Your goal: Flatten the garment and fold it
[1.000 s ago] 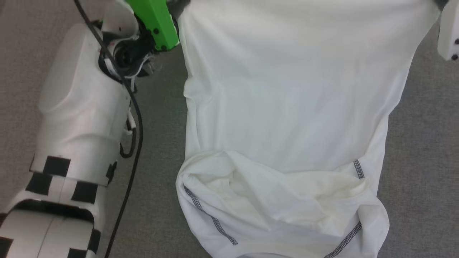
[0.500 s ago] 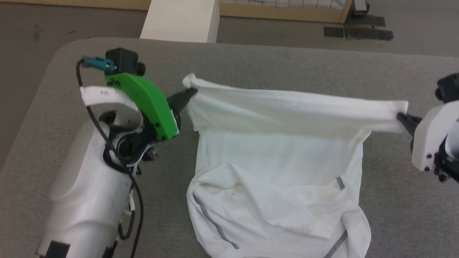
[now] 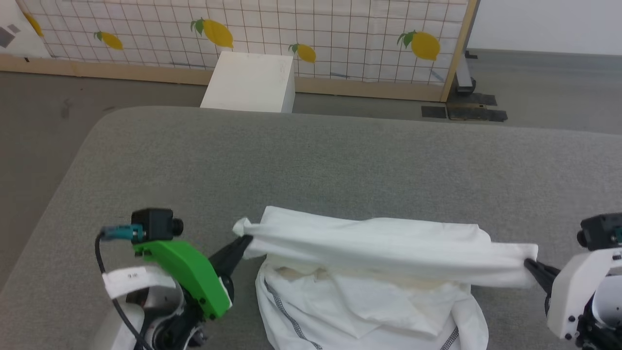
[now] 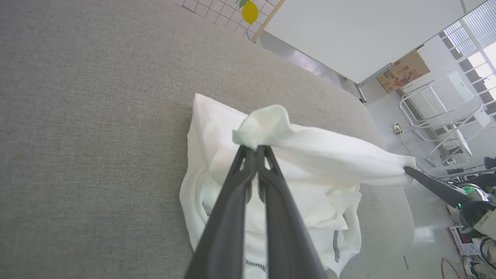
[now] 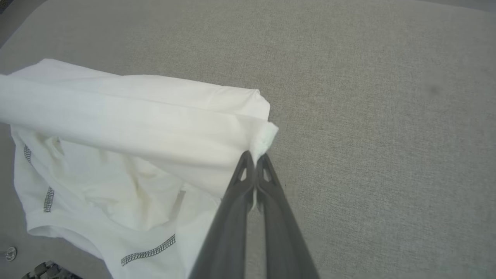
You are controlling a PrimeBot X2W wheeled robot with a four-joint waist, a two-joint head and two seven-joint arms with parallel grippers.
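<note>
— Two hands and one garment: does that tally?

— Yes. One white garment (image 3: 379, 253) lies on the grey worktop (image 3: 311, 160), near its front edge. The left hand (image 3: 241, 241) is pressed together on one corner of it. The right hand (image 3: 528, 265) pinches the opposite corner. The edge between them is pulled into a taut band, held up off the worktop.

— And the rest of the cloth?

— It is heaped loosely under and in front of that band, with two dark zigzag seams (image 3: 286, 313) showing in the head view. The band hides the far part of the heap.

— What else is around?

— One white box (image 3: 250, 80) stands on the floor (image 3: 43, 116) just beyond the worktop's far edge. Behind it is one gridded panel (image 3: 340, 24) printed with five lemons (image 3: 214, 31). One green bracket (image 3: 187, 274) on the left wrist carries a small black camera (image 3: 153, 224).

— What differs from half a second ago?

— The head camera has tilted up, so the panel has come into sight and everything sits lower in that view. Both hands pinch the same corners as then. Less flat cloth shows beneath the band than before.
</note>
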